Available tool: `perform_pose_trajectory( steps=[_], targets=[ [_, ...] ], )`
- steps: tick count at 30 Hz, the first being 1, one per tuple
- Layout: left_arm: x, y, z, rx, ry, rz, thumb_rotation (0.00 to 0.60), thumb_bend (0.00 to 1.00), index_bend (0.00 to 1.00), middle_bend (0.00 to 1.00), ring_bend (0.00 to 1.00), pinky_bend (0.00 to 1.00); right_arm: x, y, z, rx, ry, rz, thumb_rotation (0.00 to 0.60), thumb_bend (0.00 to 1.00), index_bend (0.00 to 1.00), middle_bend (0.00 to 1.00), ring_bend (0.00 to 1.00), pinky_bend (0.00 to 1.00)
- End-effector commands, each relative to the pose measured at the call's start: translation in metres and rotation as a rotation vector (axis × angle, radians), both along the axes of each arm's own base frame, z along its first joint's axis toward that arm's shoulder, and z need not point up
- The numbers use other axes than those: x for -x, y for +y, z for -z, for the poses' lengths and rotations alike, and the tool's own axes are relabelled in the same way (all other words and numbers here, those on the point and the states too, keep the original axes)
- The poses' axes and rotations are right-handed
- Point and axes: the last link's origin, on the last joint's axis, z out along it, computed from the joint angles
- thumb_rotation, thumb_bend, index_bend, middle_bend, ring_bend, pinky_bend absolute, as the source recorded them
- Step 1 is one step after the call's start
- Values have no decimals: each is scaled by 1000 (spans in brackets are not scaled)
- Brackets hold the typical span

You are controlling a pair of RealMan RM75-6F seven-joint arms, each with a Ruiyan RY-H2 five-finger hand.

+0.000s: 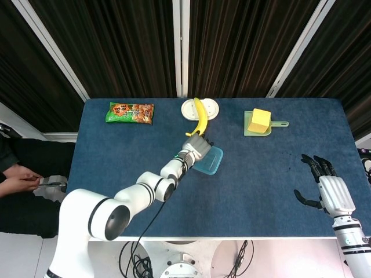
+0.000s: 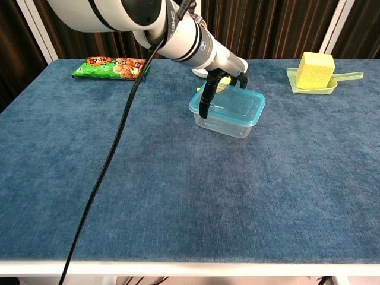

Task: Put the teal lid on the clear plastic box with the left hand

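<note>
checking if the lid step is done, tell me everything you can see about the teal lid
The teal lid is a translucent rounded rectangle with a raised rim, plastic by its look. It lies flat on top of the clear plastic box, covering its opening; whether it is pressed fully shut cannot be told. The box stands near the table's middle, just in front of the banana. The left hand is over the lid's rear left edge, its dark fingers reaching down the side there.

Printed lettering appears on the left arm and on the green snack packet (image 1: 130,112) near the back left corner of the table (image 1: 266,191); the packet's characters are too small and blurred to read in either view.
</note>
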Motion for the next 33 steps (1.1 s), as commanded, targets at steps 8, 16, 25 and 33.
perform_pose_trajectory(
  steps=[8, 16, 25, 33],
  targets=[
    [4, -5, -21, -31, -57, -13, 600, 94, 1, 0, 0, 57, -3, 2, 0, 2, -3, -11, 600, 223, 0, 156, 0, 0],
    [25, -19, -36, -47, -61, 9, 600, 91, 98, 71, 0, 62, -7, 2, 3, -7, -2, -26, 600, 223, 0, 156, 0, 0],
    [36, -16, -24, -51, -41, -27, 600, 90, 102, 76, 0, 65, -9, 3, 4, -4, 1, -28, 600, 223, 0, 156, 0, 0],
    [37, -19, -15, -48, -28, -34, 600, 90, 102, 76, 0, 67, -8, 3, 4, -5, -3, -25, 600, 223, 0, 156, 0, 0]
  ],
)
